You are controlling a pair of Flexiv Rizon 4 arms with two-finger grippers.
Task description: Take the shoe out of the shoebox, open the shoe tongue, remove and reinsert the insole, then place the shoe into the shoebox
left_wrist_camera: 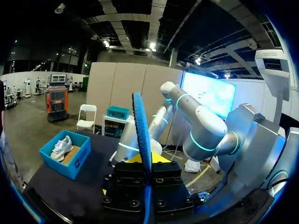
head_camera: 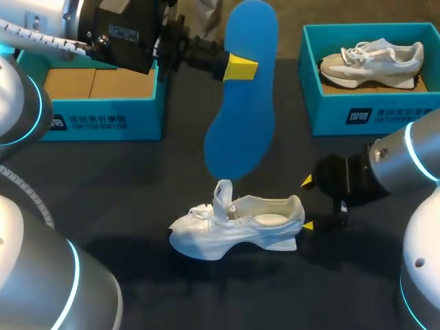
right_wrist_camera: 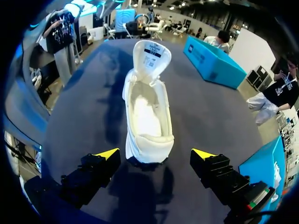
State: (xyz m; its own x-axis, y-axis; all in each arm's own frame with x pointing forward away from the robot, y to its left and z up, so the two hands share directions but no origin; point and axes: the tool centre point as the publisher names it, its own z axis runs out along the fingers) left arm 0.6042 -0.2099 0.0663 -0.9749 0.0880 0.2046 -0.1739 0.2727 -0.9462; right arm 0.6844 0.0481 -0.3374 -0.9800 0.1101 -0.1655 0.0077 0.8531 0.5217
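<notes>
The left hand [head_camera: 240, 67] is clamped on the blue insole [head_camera: 240, 130], holding it in the air. Below it, the white shoe [head_camera: 237, 230] stands on the tabletop [head_camera: 124, 185], its heel facing the right hand [head_camera: 307, 203], which is spread wide and holds nothing.

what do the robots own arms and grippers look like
The left arm and right arm are rounded silver-grey links with glowing cyan rings at the joints. A white sleeved cable runs along the left one. The left gripper and right gripper have black blocky bodies and fingers ending in bright yellow wedge-shaped tips.
</notes>
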